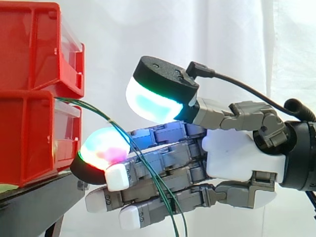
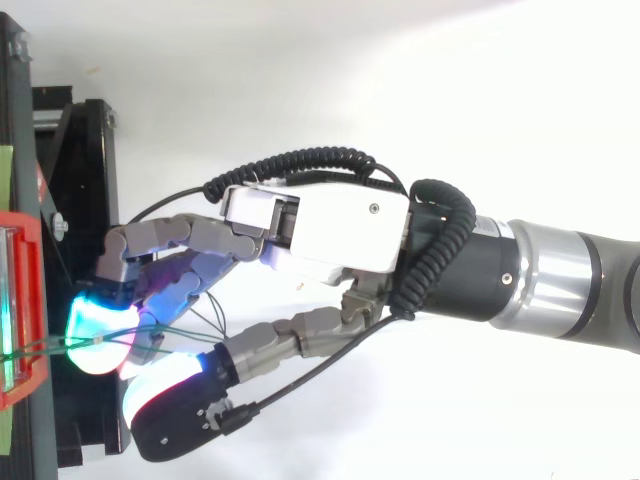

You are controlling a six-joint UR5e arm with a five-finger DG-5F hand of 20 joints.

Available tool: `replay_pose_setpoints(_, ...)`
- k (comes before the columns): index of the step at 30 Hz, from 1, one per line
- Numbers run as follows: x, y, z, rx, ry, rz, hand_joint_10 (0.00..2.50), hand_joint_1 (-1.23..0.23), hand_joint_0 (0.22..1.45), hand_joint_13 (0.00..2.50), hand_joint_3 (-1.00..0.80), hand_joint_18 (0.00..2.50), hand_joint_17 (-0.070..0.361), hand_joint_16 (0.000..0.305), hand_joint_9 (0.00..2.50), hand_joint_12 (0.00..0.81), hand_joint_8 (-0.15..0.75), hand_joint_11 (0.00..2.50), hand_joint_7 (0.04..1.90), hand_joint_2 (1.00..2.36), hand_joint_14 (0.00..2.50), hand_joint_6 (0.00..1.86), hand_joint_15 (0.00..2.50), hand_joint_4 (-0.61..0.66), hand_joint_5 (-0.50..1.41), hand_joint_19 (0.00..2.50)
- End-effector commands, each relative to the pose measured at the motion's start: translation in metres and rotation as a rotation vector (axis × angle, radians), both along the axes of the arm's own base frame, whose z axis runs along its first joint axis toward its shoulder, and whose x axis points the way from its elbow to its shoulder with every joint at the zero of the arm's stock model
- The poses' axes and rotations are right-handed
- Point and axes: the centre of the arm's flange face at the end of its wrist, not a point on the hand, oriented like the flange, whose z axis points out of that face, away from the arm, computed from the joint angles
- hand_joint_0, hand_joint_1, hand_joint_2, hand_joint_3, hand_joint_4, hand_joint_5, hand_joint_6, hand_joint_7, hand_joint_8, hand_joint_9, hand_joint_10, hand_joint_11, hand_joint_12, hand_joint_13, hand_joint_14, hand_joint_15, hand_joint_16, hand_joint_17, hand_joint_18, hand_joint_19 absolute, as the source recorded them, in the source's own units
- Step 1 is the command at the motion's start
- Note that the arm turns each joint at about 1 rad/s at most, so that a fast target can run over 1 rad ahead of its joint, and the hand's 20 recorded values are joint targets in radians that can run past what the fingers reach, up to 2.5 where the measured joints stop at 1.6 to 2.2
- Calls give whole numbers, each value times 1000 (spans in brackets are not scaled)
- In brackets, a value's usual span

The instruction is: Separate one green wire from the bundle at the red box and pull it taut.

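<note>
Several thin green wires [image 1: 106,117] leave the gap between the two stacked red boxes [image 1: 29,133] and arc down to the right across my hand [image 1: 237,153]. The hand reaches in from the right, its fingers bent at the joints but reaching toward the lower box. The thumb, with its cyan-green pad [image 1: 153,98], stands above the fingers and apart from them. One fingertip [image 1: 103,148] glows red and magenta close to the box front. From above, the wires [image 2: 50,347] run from the red box [image 2: 20,300] into the gap between thumb and fingers of the hand [image 2: 330,230]. No wire is pinched.
The boxes sit on a black stand [image 1: 34,202] whose edge lies just below my fingertips. A white curtain hangs behind. The wires hang loose below the hand toward the bottom of the side view.
</note>
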Motion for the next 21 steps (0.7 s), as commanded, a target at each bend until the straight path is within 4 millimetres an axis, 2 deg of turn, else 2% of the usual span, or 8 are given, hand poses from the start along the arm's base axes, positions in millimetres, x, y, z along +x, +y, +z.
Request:
replay_pose_setpoints(1,1,1,3,17,-5,1,11,-631,623,629,-386,659,95,42,917,301,304,436,1237,1010,6,503,180,254,-87,342)
replay_pose_setpoints(10,6,3,21,28,18,6,12,-617,626,640,-352,678,95,42,939,303,305,481,1428,1012,6,516,186,214,-78,341)
replay_pose_setpoints(12,6,3,19,24,27,7,14,-621,622,640,-351,678,96,43,939,305,306,496,1394,1011,7,551,188,216,-90,347)
replay_pose_setpoints(14,6,3,20,25,26,7,16,-646,612,640,-354,683,97,43,937,308,313,558,1193,1011,7,692,198,205,-128,340)
replay_pose_setpoints(19,6,1,19,23,32,7,16,-666,599,644,-364,689,97,43,964,310,324,652,1115,1010,7,816,210,240,-159,347)
replay_pose_setpoints(20,6,-1,19,23,32,5,18,-642,595,652,-372,692,98,43,975,310,325,653,1105,1010,7,833,213,252,-160,355)
replay_pose_setpoints(21,6,-2,19,23,32,4,16,-534,597,657,-395,696,98,44,994,309,326,652,1109,1009,7,837,215,247,-157,362)
